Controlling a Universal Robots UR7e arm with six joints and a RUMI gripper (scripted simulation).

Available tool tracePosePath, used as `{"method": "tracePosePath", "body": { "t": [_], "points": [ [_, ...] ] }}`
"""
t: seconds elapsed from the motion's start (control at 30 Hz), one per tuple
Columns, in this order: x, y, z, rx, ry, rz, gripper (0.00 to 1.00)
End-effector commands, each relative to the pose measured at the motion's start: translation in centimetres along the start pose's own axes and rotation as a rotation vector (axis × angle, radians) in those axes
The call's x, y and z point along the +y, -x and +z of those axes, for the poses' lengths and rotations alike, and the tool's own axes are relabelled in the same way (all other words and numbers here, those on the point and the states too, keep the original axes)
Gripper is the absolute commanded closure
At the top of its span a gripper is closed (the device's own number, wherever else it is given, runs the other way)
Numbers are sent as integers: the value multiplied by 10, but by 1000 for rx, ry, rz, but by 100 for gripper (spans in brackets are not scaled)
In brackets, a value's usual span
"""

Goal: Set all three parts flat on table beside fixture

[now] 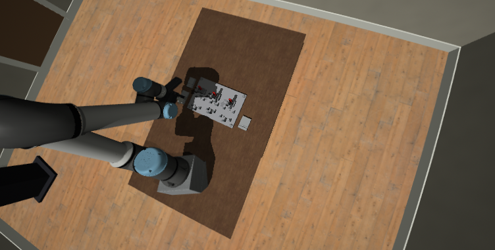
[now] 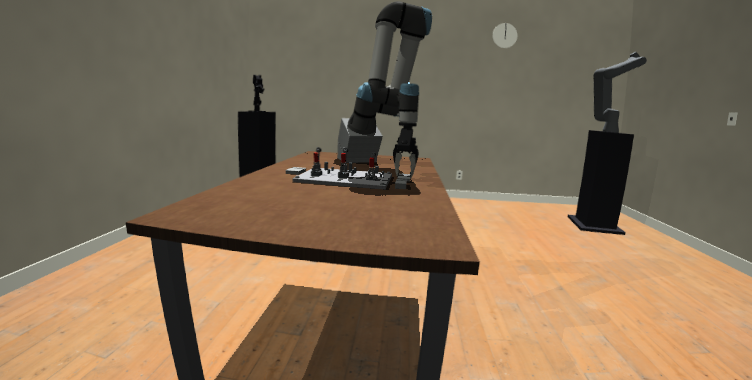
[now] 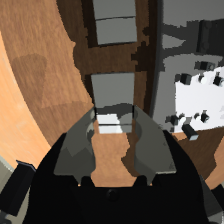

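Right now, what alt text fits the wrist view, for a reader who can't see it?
Gripper shut on a gray part above the brown table. A second gray part lies on the table ahead; the fixture, partly shadowed, stands at right.

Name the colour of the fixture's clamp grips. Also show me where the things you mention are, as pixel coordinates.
Red; the clamp grips (image 1: 230, 100) (image 2: 316, 157) show best in the exterior view.

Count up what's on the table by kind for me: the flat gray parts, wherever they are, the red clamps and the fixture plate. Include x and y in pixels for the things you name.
Flat gray parts (image 1: 244, 122) (image 2: 295, 170) (image 3: 113, 90): 3
Red clamps (image 1: 230, 100) (image 2: 316, 157): 3
Fixture plate (image 1: 239, 104) (image 2: 310, 179) (image 3: 192, 100): 1
Total: 7
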State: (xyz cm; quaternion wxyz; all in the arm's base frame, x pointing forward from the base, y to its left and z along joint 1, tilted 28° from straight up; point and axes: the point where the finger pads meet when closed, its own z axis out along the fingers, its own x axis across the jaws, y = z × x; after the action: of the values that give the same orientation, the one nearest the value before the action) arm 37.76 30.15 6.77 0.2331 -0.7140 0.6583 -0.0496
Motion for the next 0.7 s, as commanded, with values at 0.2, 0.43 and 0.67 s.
{"method": "tracePosePath", "body": {
  "t": [0.2, 0.43, 0.67],
  "points": [
    [0, 0, 2, 0, -1, 0, 100],
    [0, 0, 5, 0, -1, 0, 100],
    [0, 0, 6, 0, -1, 0, 100]
  ]
}}
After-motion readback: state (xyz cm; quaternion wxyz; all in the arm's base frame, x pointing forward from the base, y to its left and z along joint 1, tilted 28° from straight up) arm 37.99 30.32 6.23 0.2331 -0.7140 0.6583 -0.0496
